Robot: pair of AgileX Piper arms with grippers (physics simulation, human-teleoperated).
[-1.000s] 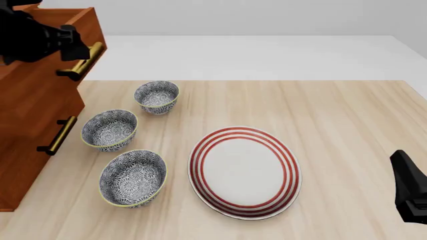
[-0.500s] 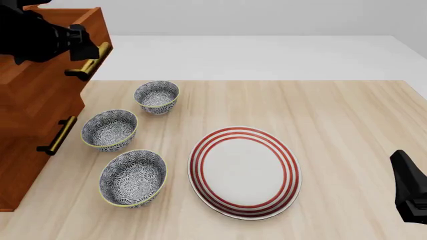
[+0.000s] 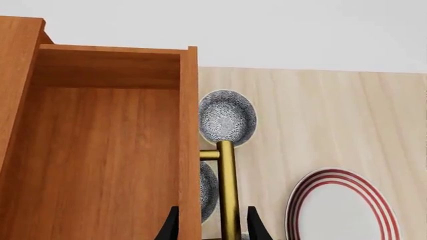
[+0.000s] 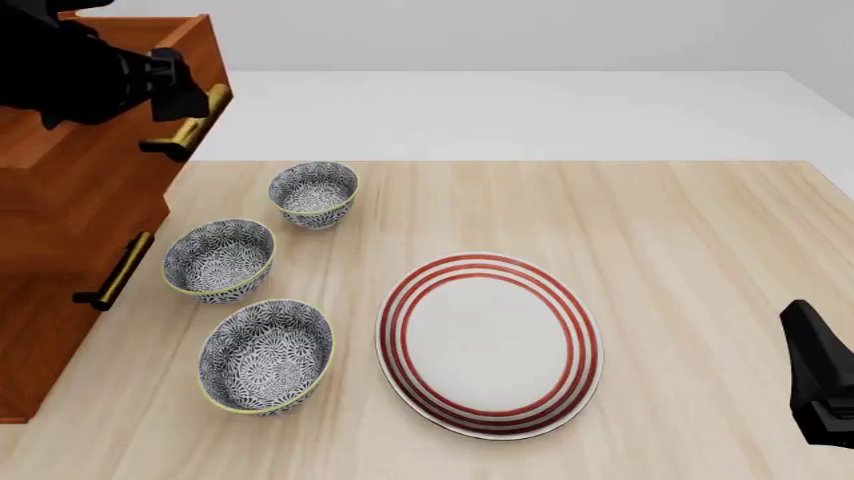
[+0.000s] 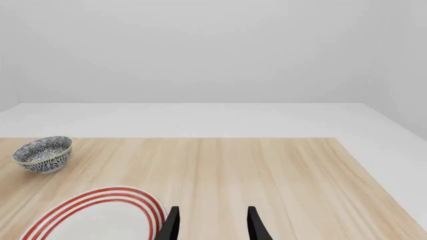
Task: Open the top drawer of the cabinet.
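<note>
The cabinet (image 4: 54, 300) stands at the table's left edge. Its top drawer (image 4: 107, 150) is pulled partly out, and its bare wooden inside (image 3: 107, 150) shows in the left wrist view. My left gripper (image 4: 174, 88) is at the drawer's brass handle (image 4: 187, 128). In the left wrist view this gripper (image 3: 212, 231) has its jaws wide apart, one finger inside the drawer front, the other beyond the handle (image 3: 228, 190). My right gripper (image 4: 807, 335) rests open at the near right, and the right wrist view shows nothing between its fingers (image 5: 212, 225).
Three patterned bowls (image 4: 314, 193) (image 4: 219, 258) (image 4: 266, 355) sit in a row just right of the cabinet. A red-striped plate (image 4: 489, 345) lies mid-table. The middle drawer's handle (image 4: 118, 270) sticks out toward the bowls.
The top drawer has slid further out to the right, and my left gripper moved along with its handle. The right arm has stayed still.
</note>
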